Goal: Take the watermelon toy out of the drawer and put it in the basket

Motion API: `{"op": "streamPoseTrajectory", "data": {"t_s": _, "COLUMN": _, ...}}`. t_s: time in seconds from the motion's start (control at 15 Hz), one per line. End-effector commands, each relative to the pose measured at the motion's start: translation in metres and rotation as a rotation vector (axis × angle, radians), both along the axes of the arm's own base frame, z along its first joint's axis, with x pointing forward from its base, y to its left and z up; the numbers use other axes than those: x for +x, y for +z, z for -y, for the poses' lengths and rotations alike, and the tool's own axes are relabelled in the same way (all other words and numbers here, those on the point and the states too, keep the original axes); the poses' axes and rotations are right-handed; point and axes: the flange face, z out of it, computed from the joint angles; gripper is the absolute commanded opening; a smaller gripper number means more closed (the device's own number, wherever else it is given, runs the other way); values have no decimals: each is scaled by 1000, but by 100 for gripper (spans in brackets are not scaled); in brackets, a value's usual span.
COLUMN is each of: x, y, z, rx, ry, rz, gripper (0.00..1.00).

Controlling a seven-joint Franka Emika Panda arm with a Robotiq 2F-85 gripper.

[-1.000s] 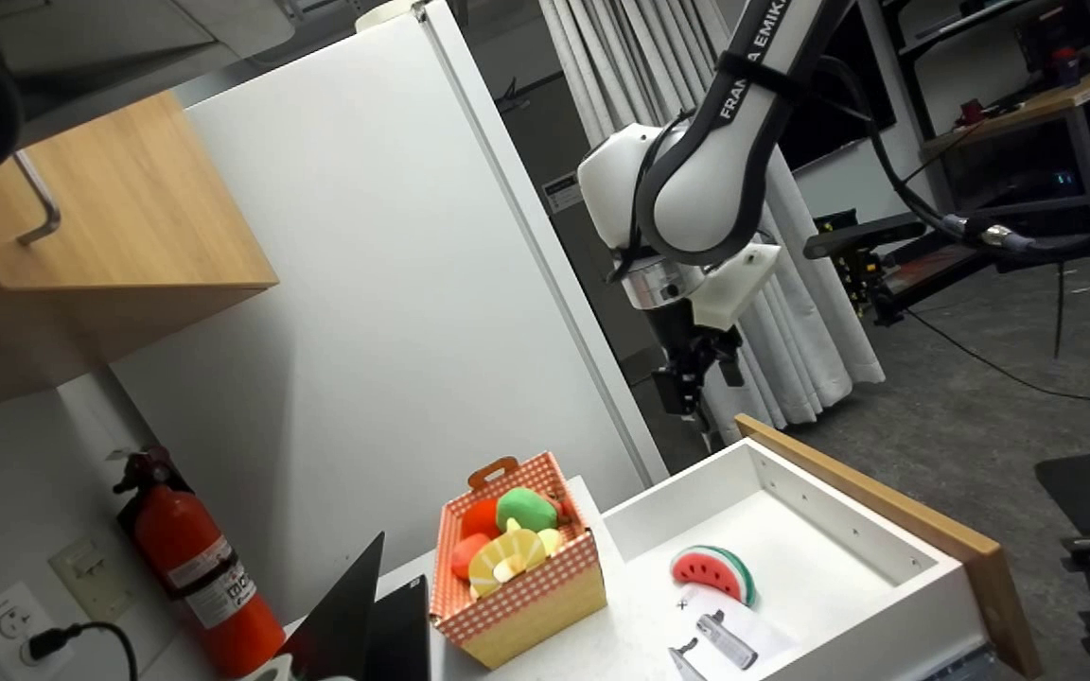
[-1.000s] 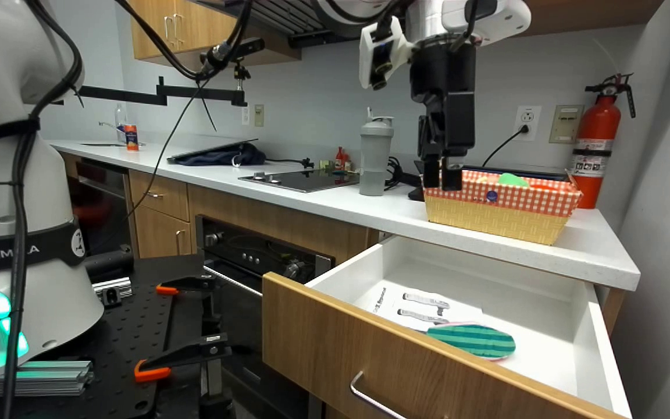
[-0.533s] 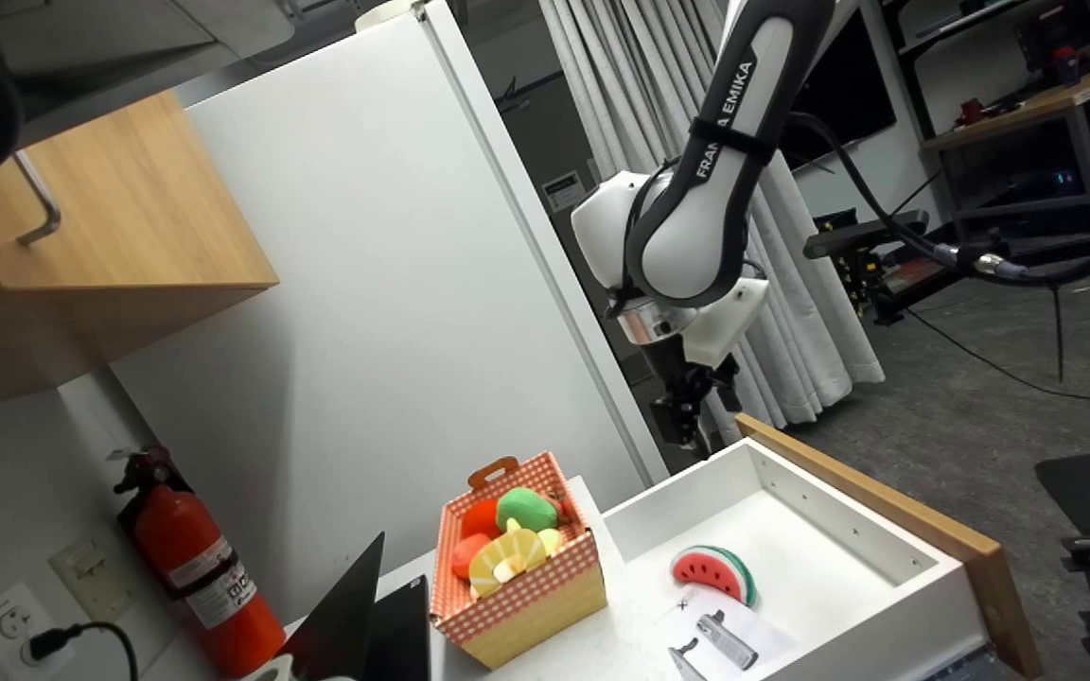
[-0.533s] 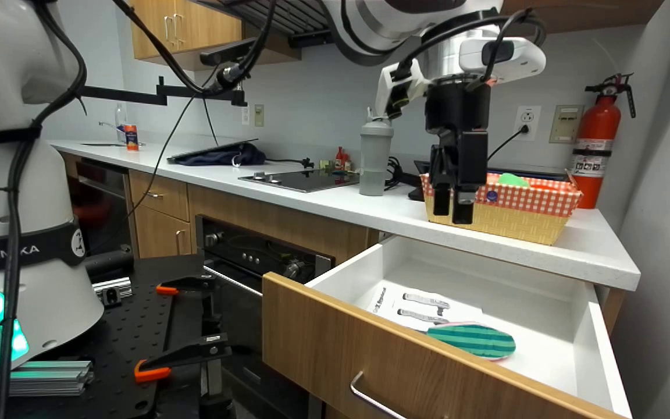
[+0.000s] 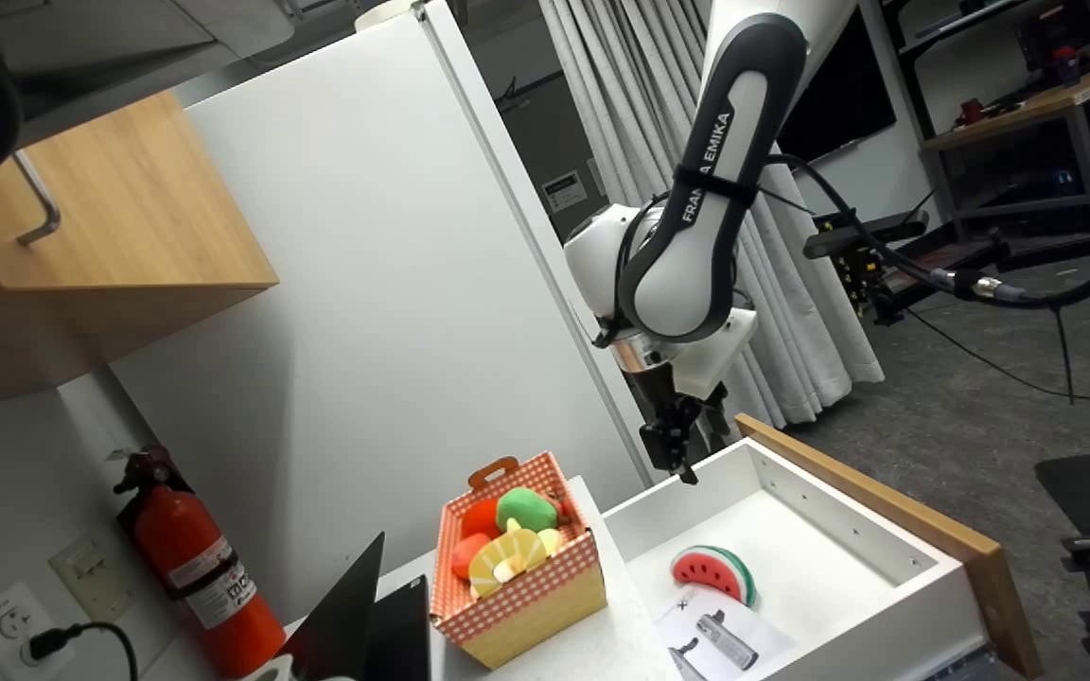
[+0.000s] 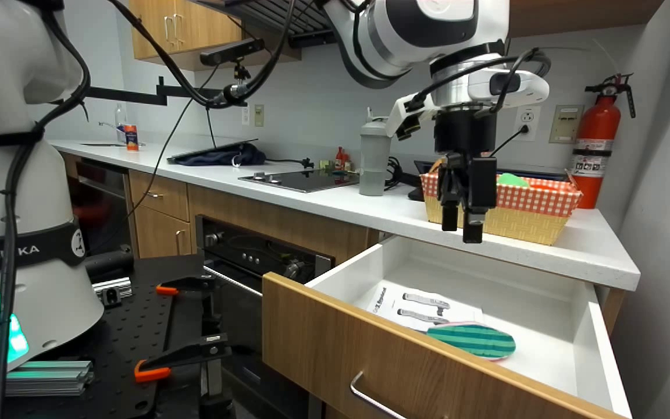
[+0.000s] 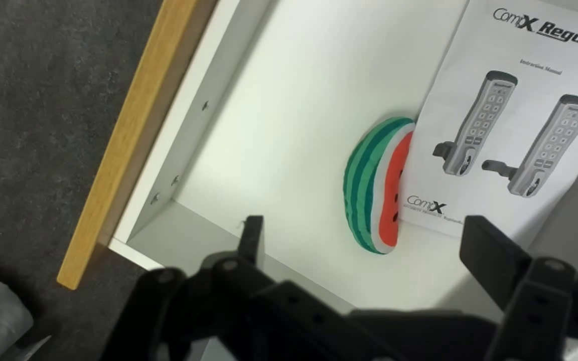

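The jaws stand wide; best lower them astride the watermelon toy, pinching rind-to-flesh without catching the manual.

In wrist view, drawer brightly lit, bottom nearly washed out; soft shadow thrown at top end of watermelon toy. The gripper rendered near-black, edges soft. Large print on manual resolved, smallest lines blurred. In an exterior view, white panel shadowed below cabinet, room floor dimly lit. In an exterior view, green lamps blown out.
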Motion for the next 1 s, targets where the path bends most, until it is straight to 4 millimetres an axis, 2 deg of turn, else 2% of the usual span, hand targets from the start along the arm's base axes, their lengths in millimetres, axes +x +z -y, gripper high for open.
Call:
{"op": "streamPoseTrajectory", "data": {"t_s": 0.0, "x": 16, "y": -5, "z": 0, "rx": -21, "ry": -17, "rz": 24, "gripper": 100}}
{"op": "streamPoseTrajectory", "data": {"t_s": 0.53, "x": 22, "y": -9, "z": 1, "rx": -21, "ry": -22, "rz": 19, "gripper": 100}}
{"op": "streamPoseTrajectory", "data": {"t_s": 0.67, "x": 22, "y": -9, "z": 0, "rx": -8, "ry": -18, "rz": 10, "gripper": 100}}
{"op": "streamPoseTrajectory", "data": {"t_s": 0.73, "x": 14, "y": -9, "z": 2, "rx": -8, "ry": -2, "rz": 0, "gripper": 100}}
{"op": "streamPoseTrajectory", "data": {"t_s": 0.93, "x": 15, "y": -10, "z": 1, "rx": -7, "ry": -2, "rz": 0, "gripper": 100}}
